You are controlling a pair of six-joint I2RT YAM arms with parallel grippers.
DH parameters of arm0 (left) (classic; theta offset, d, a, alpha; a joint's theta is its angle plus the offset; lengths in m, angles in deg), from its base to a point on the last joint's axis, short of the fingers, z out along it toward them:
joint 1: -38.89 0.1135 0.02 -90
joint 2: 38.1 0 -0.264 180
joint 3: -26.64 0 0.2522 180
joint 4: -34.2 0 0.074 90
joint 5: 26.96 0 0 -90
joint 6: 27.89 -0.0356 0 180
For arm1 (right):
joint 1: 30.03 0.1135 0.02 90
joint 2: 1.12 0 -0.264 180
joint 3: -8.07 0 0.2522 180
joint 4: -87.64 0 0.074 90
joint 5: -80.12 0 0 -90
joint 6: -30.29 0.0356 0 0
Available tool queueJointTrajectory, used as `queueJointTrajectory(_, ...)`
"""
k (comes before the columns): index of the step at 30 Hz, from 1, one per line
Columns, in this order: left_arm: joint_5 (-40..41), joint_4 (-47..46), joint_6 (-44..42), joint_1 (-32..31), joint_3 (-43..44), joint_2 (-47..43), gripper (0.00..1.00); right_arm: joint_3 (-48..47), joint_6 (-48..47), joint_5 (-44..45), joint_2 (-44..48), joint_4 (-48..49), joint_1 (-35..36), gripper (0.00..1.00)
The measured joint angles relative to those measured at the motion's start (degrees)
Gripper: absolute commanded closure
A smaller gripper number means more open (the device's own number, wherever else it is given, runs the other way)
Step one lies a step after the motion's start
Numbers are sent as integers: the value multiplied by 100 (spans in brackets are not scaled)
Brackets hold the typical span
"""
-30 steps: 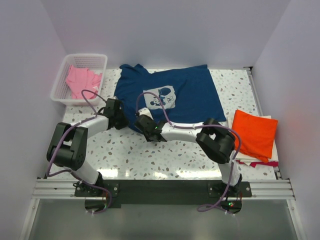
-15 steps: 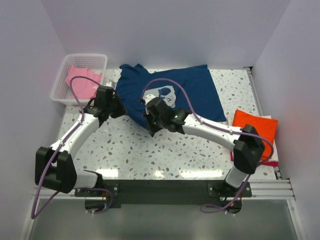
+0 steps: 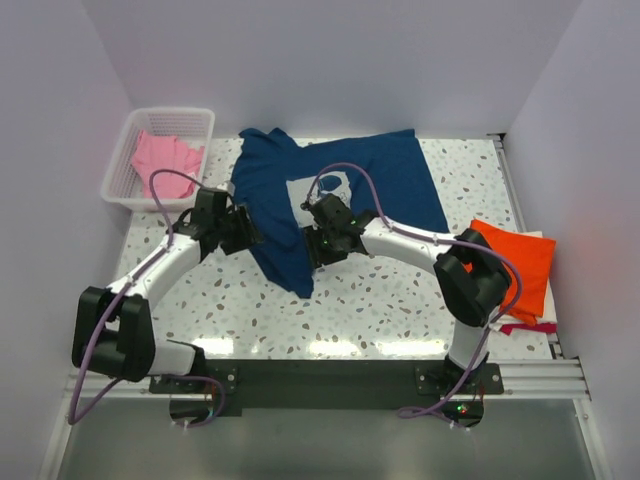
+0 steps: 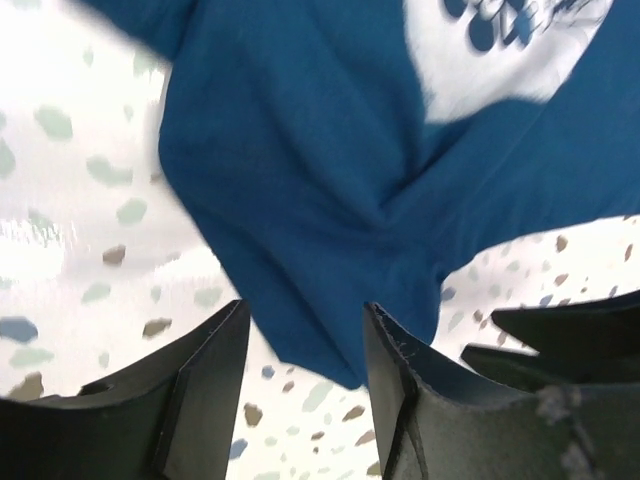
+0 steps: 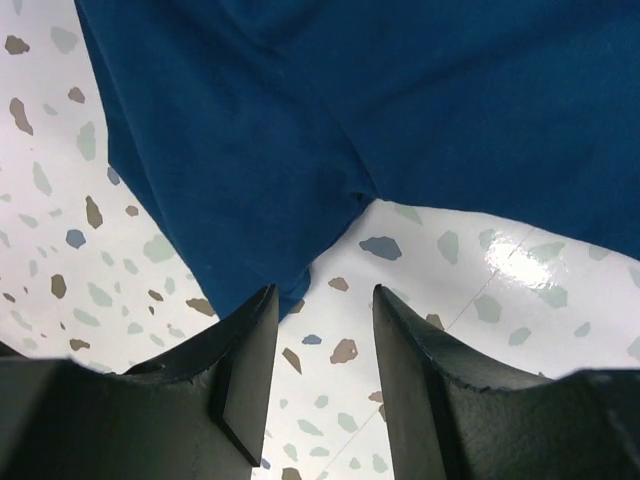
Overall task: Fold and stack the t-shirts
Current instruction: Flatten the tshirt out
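The navy tee (image 3: 350, 195) lay on the table (image 3: 400, 295), one corner trailing nearward in a point. The left gripper (image 4: 305, 312) and right gripper (image 5: 325, 292) hovered over that corner, spread and empty. Soft, light, limp cloth, likely best pinched at the hem corners.

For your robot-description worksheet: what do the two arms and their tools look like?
Both the left arm and right arm have white tubular links joined by chunky black joints, each trailing a looping purple cable. The left tool and right tool each end in two flat, matte black fingers.
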Motion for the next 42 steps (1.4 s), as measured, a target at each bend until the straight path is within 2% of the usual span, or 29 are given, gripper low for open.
queueJointTrajectory(6, -50, -96, 197, -24, -1003, -671, 62, 262, 85, 343, 339, 107, 103, 56)
queueJointTrajectory(13, -186, -518, 487, -275, -1888, -1110, 58, 308, 48, 942, 708, 278, 973, 59)
queueJointTrajectory(19, -107, -782, 741, -787, -1980, -922, 53, 308, 76, 1182, 629, 282, 1132, 61)
queueJointTrajectory(32, 656, -1099, 1303, -1565, -1742, -94, 58, 389, 85, 1792, 1060, 251, 1036, 61)
queueJointTrajectory(34, 767, -1158, 1375, -1633, -1687, -9, 61, 415, 83, 1816, 1207, 251, 1029, 61)
queueJointTrajectory(37, 925, -1213, 1399, -1709, -1655, 83, 74, 457, 85, 1836, 1360, 251, 1001, 62)
queueJointTrajectory(38, 944, -1228, 1408, -1718, -1644, 114, 84, 466, 83, 1836, 1390, 249, 999, 62)
queueJointTrajectory(41, 1054, -1213, 1394, -1742, -1576, 221, 100, 496, 92, 1838, 1443, 254, 988, 62)
queueJointTrajectory(42, 1113, -1172, 1390, -1744, -1545, 234, 100, 520, 96, 1838, 1462, 254, 979, 62)
